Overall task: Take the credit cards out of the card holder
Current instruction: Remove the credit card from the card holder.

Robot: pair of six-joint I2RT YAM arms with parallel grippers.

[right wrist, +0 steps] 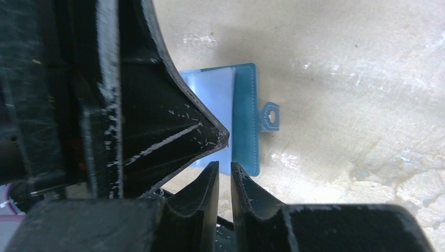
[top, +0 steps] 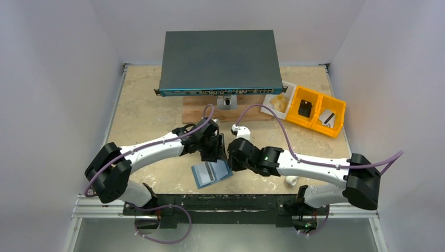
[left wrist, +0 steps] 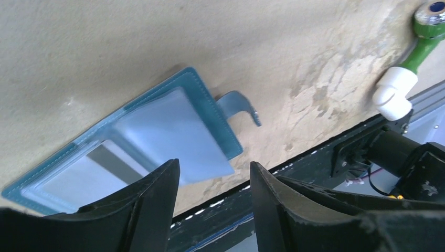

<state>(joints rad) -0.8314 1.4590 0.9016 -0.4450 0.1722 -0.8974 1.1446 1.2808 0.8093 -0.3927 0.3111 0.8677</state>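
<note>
The steel-blue card holder (top: 202, 177) lies opened flat near the table's front edge. In the left wrist view the card holder (left wrist: 78, 157) has a pale inner sleeve page raised over its stitched edge, beside a small strap tab (left wrist: 239, 105). My left gripper (top: 212, 151) hovers just above and behind it, and the left gripper (left wrist: 214, 176) is open with nothing between its fingers. My right gripper (top: 232, 157) sits close on the right. In its own view the right gripper (right wrist: 224, 165) is shut to a narrow slit and holds nothing, above the holder's edge (right wrist: 246, 121).
A large dark grey box (top: 218, 58) stands at the back on a wooden board (top: 194, 113). Yellow bins (top: 315, 110) sit at the back right. A white pipe elbow (left wrist: 393, 97) with a green stem lies by the front edge, near the black rail (left wrist: 315, 157).
</note>
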